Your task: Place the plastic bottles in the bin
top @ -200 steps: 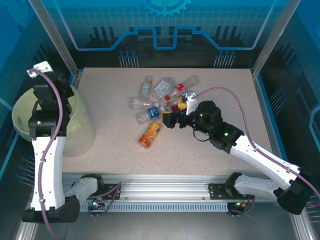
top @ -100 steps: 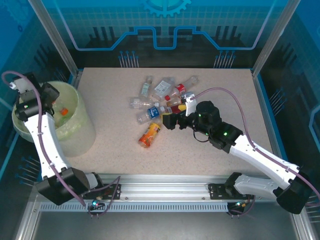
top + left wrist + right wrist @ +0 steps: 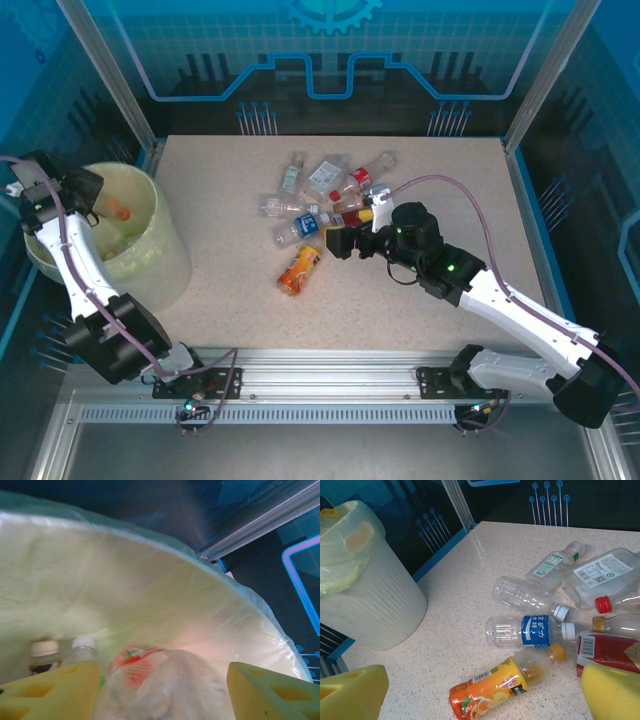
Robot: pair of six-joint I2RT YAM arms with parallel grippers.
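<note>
My left gripper (image 3: 95, 200) hangs over the bin (image 3: 160, 255), its jaws apart. A clear bottle with a red label (image 3: 150, 680) sits blurred between the yellow fingers (image 3: 55, 692), with a gap on its right side; it shows as an orange spot (image 3: 120, 210) inside the bin. Two capped bottles (image 3: 82, 647) lie in the lined bin (image 3: 150, 595). My right gripper (image 3: 480, 695) is open high up, to one side of an orange-labelled bottle (image 3: 505, 685), which lies on the table (image 3: 299, 269). Several plastic bottles (image 3: 320, 195) lie scattered behind it, among them a blue-labelled one (image 3: 530, 631).
The bin (image 3: 370, 605) stands at the table's left edge. A red carton (image 3: 605, 652) lies beside my right finger. Metal frame posts (image 3: 110, 70) rise at the back corners. Bare tabletop (image 3: 230, 300) lies between the bin and the bottle pile.
My left arm has swung further left over the bin and its jaws have opened, loosening the red-labelled bottle. The right arm and the bottles on the table have not moved.
</note>
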